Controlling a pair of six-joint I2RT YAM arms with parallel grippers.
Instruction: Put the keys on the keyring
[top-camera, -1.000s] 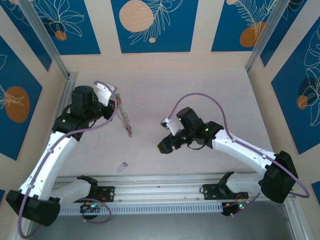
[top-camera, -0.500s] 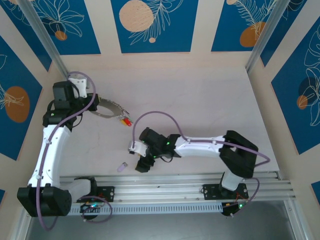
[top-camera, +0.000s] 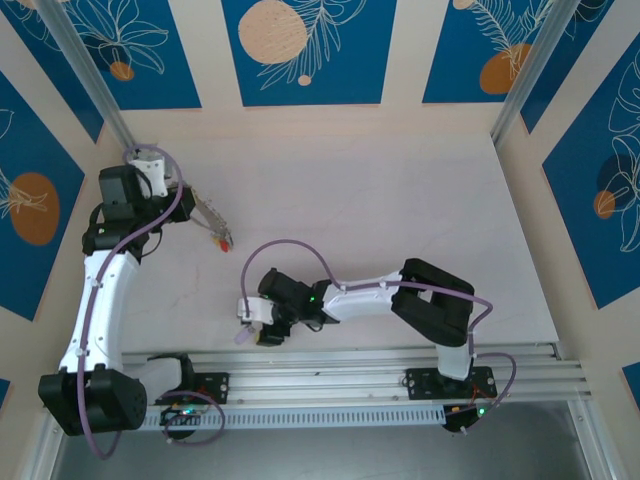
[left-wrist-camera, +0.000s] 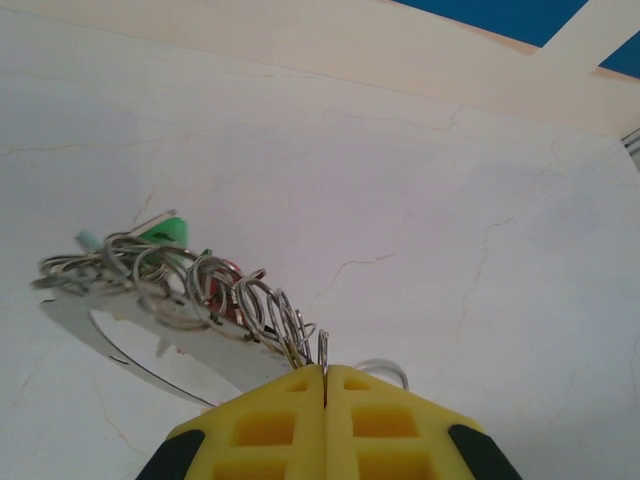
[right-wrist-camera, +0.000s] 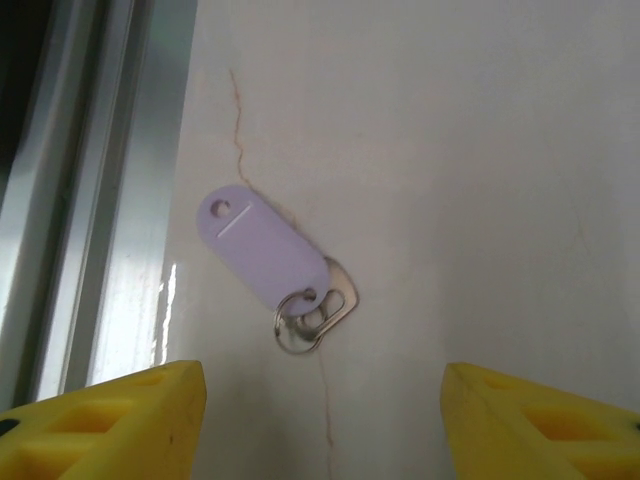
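Observation:
My left gripper (top-camera: 194, 206) is shut on the thin wire of the keyring (top-camera: 210, 222), held above the table at the far left. A red key (top-camera: 224, 240) dangles at its lower end. In the left wrist view the yellow pads (left-wrist-camera: 270, 425) pinch the keyring (left-wrist-camera: 322, 352), and several small rings and keys (left-wrist-camera: 165, 272), one green, bunch to the left. My right gripper (top-camera: 250, 328) hovers open over a pale lilac key (right-wrist-camera: 265, 250) lying flat near the front rail. The key lies ahead of the yellow fingertips (right-wrist-camera: 110, 420), level with the gap and untouched.
An aluminium rail (top-camera: 340, 365) runs along the table's near edge, close to the left of the lilac key in the right wrist view (right-wrist-camera: 90, 180). A metal frame post (top-camera: 100, 90) and the side wall stand close behind the left arm.
My right arm swung left and toward the near edge until it stood over the lilac key, its jaws narrowing a little. The left arm drew the keyring back toward the far left corner.

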